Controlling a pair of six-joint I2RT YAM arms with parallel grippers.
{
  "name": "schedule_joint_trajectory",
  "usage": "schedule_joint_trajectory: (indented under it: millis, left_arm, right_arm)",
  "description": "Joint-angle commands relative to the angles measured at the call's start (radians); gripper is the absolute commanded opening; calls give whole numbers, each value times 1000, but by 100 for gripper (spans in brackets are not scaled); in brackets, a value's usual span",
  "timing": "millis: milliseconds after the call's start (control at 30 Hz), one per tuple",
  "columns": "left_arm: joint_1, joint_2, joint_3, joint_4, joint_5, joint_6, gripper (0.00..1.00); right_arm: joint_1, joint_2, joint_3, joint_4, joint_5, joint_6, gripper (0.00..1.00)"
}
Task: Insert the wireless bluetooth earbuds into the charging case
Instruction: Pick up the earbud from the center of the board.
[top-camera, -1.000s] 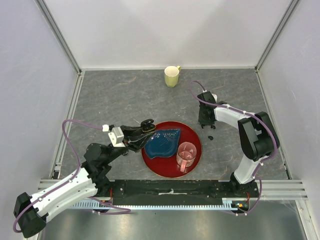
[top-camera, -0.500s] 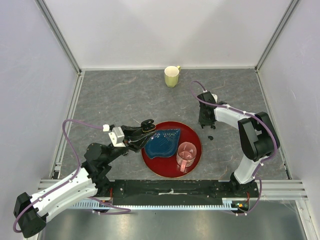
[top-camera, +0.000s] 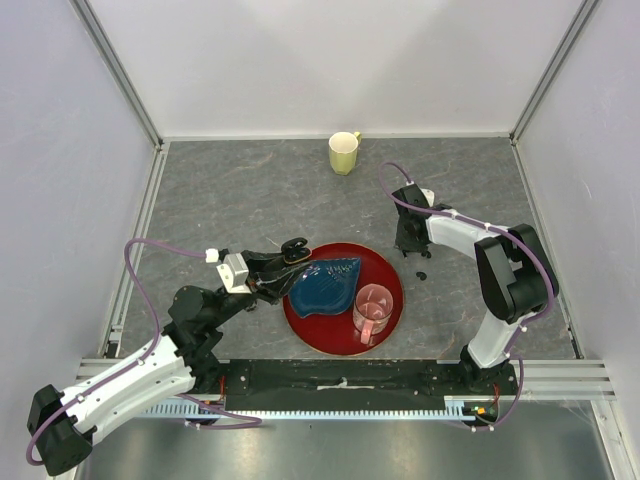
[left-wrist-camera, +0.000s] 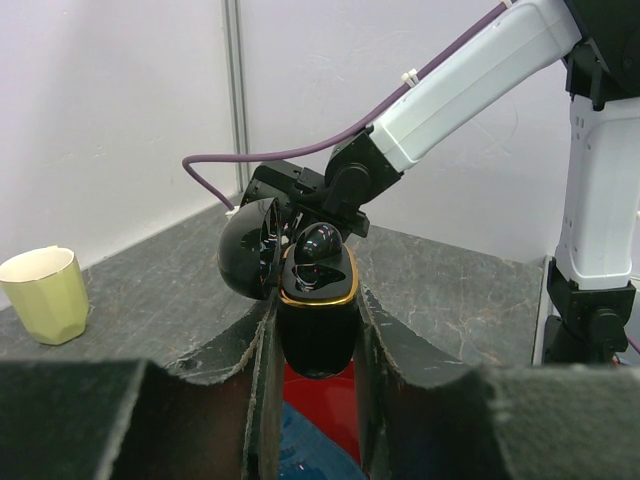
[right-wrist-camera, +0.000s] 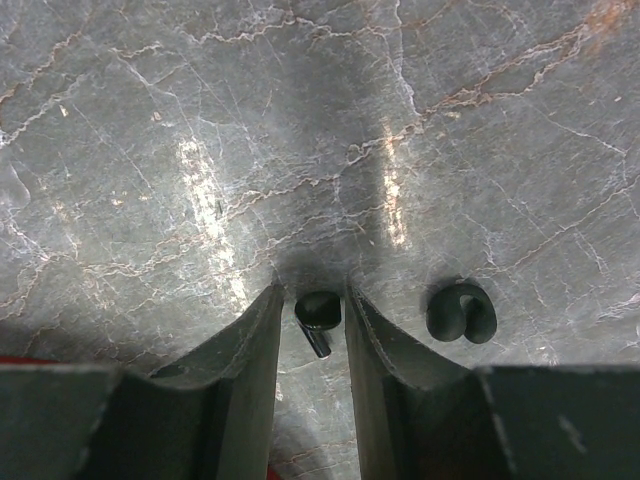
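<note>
Right gripper (right-wrist-camera: 313, 293) straddles an earbud (right-wrist-camera: 318, 313) on the table (right-wrist-camera: 200, 150).
Jaws stand narrowed either side of it, contact unclear; its stem runs back along the fingers. A second earbud (right-wrist-camera: 461, 312) lies just beside. Left gripper (left-wrist-camera: 315, 306), farther off, clamps the open charging case (left-wrist-camera: 318, 335).

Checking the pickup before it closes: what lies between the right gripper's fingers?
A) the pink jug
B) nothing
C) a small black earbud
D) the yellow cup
C: in the right wrist view, the right gripper straddles a small black earbud with a short stem.
</note>
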Motion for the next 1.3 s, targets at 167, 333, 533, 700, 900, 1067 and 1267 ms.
schedule_joint_trajectory:
  millis: [167,333,533,700,900,1067,1267]
  left_arm:
    - [3,-11,6,25,-21,-18,2]
    - [3,-11,6,27,-19,-18,2]
    - [1,-11,7,27,-21,-21,2]
    - [1,-10,6,25,-23,-26,2]
    - [3,-6,12,24,-19,-26,2]
    - [3,0,16,22,-18,-27,2]
    - [1,20,18,39,-15,-35,2]
  right_arm:
    - [12,11,-31,-85,-5,13,35]
    - [13,10,-31,-84,-6,13,32]
    - [13,2,-35,-81,-11,18,26]
    - [15,-8,-43,-73,-20,18,16]
    - [15,-64,-66,-39,-35,18,7]
    - [13,-212,-101,16,-40,16,0]
    - [21,-429,-166,97,-43,54,0]
